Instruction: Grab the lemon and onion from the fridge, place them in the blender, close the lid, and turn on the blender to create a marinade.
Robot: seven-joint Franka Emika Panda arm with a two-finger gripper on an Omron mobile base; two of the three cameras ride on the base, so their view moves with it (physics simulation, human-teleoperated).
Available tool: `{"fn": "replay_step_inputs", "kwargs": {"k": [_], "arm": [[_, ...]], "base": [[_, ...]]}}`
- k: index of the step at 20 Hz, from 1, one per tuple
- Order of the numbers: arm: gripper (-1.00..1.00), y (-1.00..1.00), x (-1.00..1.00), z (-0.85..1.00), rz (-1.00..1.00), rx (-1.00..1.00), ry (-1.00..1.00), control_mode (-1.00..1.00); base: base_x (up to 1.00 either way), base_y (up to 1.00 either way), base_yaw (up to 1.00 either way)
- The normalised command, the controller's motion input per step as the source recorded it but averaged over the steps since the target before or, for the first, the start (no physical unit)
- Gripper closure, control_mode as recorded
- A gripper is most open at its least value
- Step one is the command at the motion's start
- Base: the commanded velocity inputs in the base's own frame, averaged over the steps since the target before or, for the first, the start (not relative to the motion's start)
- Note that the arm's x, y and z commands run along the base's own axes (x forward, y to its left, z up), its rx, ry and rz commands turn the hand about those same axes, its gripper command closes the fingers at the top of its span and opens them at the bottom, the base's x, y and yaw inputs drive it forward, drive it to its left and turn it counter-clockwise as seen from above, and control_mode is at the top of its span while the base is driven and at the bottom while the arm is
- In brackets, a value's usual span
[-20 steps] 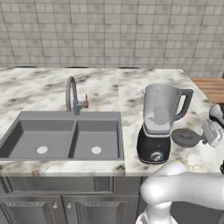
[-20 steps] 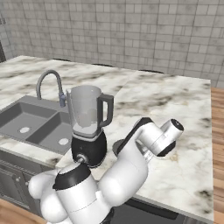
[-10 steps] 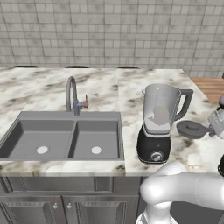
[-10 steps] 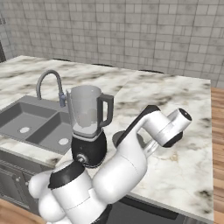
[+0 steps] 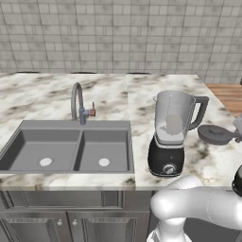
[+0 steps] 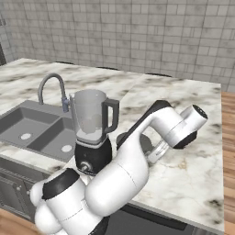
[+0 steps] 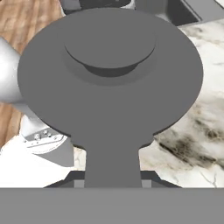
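On the marble counter, right of the double sink and its faucet, the blender stands upright: clear jar on black base, silver knob facing the near edge, dark handle on the right side. Jar top is open. Something pale and round shows through the jar wall; can't tell what it is.

Lid is to the right of the jar, held off the counter at about jar mid-height, near the handle but apart from it. In the hand view the lid sits close to the camera, its stem running down between the fingers. Gripper is clamped on that stem; fingertips themselves are mostly hidden by it.

From the right base view the arm arches over from the near side, wrist right of the blender, with the lid partly hidden behind the arm.
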Motion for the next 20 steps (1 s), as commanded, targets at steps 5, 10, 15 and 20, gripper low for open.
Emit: {"fn": "replay_step_inputs", "kwargs": {"k": [5, 10, 15, 20], "arm": [[1.00, 0.10, -0.09, 0.39, -0.08, 0.00, -0.09, -1.00], [1.00, 0.20, 0.00, 0.35, -0.14, 0.00, -0.13, -1.00], [1.00, 0.13, -0.01, 0.46, -0.12, 0.00, -0.09, -1.00], [1.00, 0.04, -0.08, 0.56, -0.06, 0.00, -0.03, -1.00]], "base": [[0.00, 0.00, 0.00], [0.00, 0.00, 0.00], [0.00, 0.00, 0.00], [0.00, 0.00, 0.00]]}}
